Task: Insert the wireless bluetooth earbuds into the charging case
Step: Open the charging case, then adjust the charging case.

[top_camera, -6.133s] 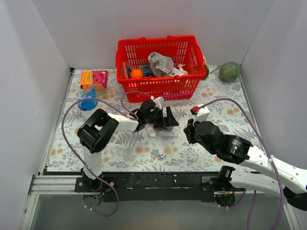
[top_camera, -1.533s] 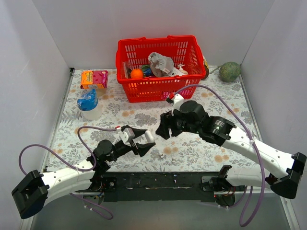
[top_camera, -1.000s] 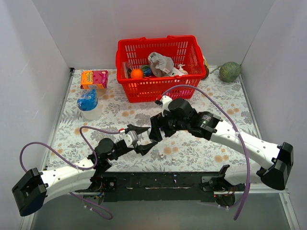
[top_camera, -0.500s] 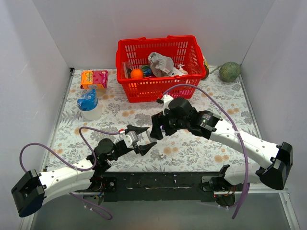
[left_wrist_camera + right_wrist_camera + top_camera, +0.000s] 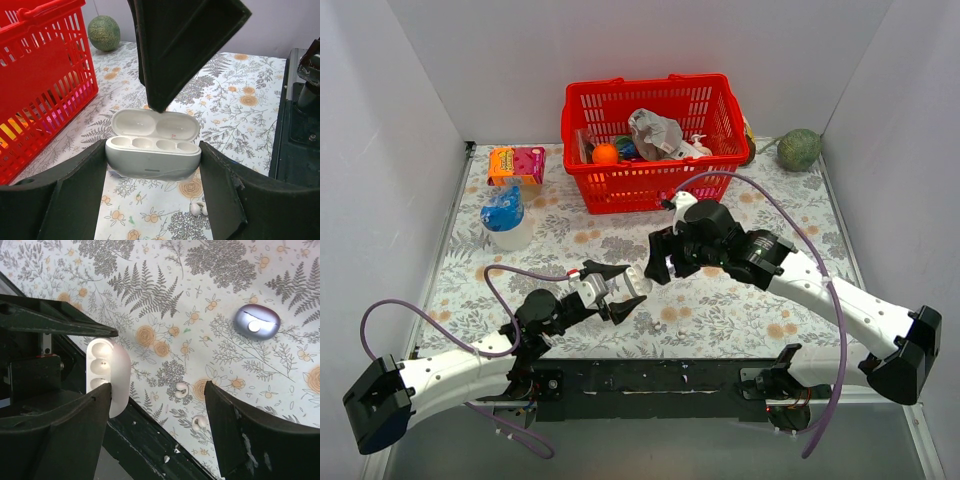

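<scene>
My left gripper is shut on the white charging case, which it holds above the mat with the lid swung open and the sockets empty. From above, that case sits just left of my right gripper. The right gripper hangs open over the mat with nothing between its fingers. Two whitish earbuds lie on the floral mat below it, near the front edge. One earbud also shows under the held case. No purple earbuds are in view.
A closed lilac oval case lies on the mat beyond the earbuds. A red basket full of items stands at the back. A blue-topped cup, an orange-pink box and a green ball sit along the back.
My right gripper has moved left, toward the held case, and its jaws have opened. The left gripper has moved up with the open case.
</scene>
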Motion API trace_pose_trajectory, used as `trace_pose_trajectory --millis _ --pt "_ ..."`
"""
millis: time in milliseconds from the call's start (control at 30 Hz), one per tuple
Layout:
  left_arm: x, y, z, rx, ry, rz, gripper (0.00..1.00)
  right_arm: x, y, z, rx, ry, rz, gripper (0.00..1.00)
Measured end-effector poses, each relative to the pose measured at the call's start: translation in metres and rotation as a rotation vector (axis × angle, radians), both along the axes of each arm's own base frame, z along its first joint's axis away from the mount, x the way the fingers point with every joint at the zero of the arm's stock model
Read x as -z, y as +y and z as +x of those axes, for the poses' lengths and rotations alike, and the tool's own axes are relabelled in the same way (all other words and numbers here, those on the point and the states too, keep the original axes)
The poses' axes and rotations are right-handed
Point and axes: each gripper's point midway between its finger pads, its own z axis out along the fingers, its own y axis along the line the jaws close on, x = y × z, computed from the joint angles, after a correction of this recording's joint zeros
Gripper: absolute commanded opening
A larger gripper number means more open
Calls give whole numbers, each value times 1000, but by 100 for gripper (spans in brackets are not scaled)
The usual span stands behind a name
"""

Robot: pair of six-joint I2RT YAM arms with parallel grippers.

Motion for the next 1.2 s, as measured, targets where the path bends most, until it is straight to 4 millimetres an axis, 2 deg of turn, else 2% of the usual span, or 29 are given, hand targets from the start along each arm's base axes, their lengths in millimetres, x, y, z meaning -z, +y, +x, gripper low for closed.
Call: trace_pose_trajectory --millis 133,200,400,433,567,900,1100,1200 --pt "-5 1 -2 4 -11 -15 0 -7 -14 9 59 -33 0 80" --pt "-6 1 -2 4 -11 -15 0 -11 -13 9 55 -38 12 80" --pt "-4 0 -2 3 -7 -11 0 -33 1 -2 -32 -60 125 62" --pt "-4 0 -1 2 -6 -10 0 -33 3 -3 -44 -55 131 57" --pt "-2 0 -1 2 -3 -5 0 -25 10 -5 -73 -25 125 50" --pt "-5 -2 0 1 -5 -9 0 -10 19 -10 -121 33 106 49" --pt "-6 -2 0 1 -6 -10 0 -4 22 -12 -136 42 93 38" --pt "-6 -2 0 0 -5 -9 0 -4 22 -12 -141 42 94 28"
